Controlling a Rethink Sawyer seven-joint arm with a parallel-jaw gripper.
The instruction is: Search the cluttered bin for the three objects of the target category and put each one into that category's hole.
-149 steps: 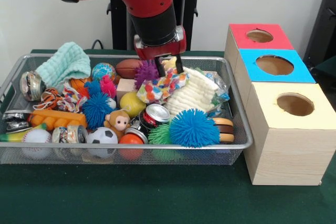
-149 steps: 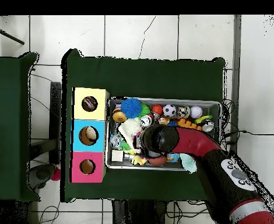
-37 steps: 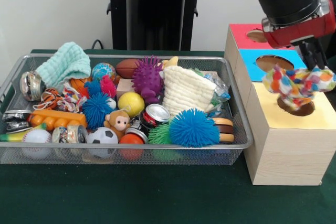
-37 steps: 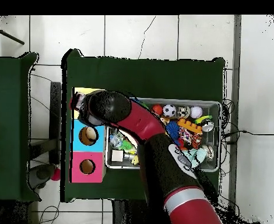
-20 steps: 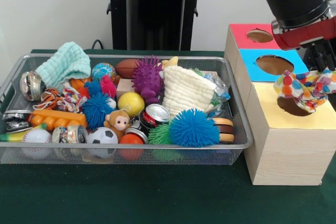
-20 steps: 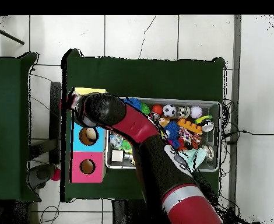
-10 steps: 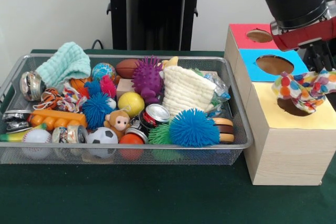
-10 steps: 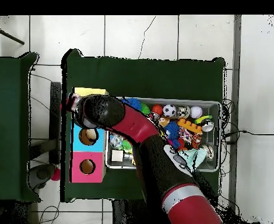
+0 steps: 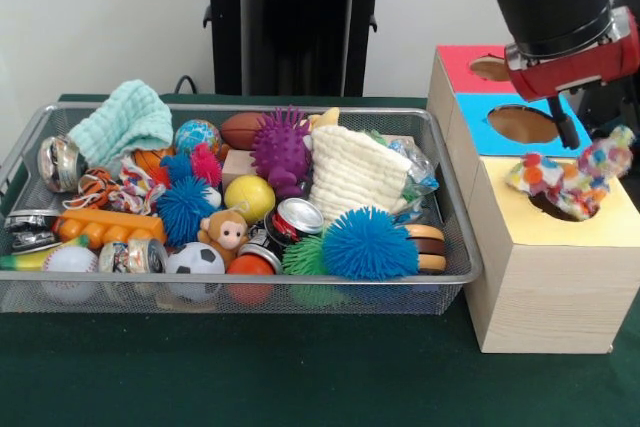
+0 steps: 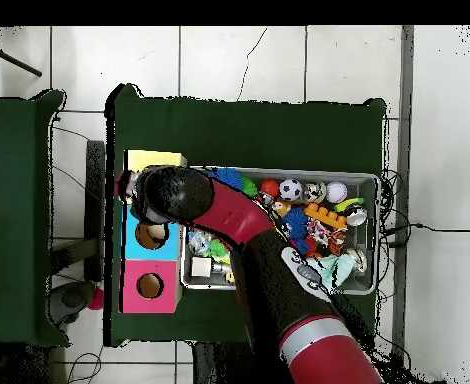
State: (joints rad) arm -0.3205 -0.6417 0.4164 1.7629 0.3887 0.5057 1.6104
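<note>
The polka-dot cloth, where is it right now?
In the front view the polka-dot cloth sits at the right, over the hole of the yellow box, just below the gripper and in front of the blue box.

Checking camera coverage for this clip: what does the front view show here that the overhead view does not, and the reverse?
Only the front view shows the polka-dot cloth lying over the yellow box's hole, with one dark finger of the gripper above it. Only the overhead view shows the tiled floor and a second green table; there the arm hides the yellow hole. Both show the wire bin full of toys and the three coloured boxes.
</note>
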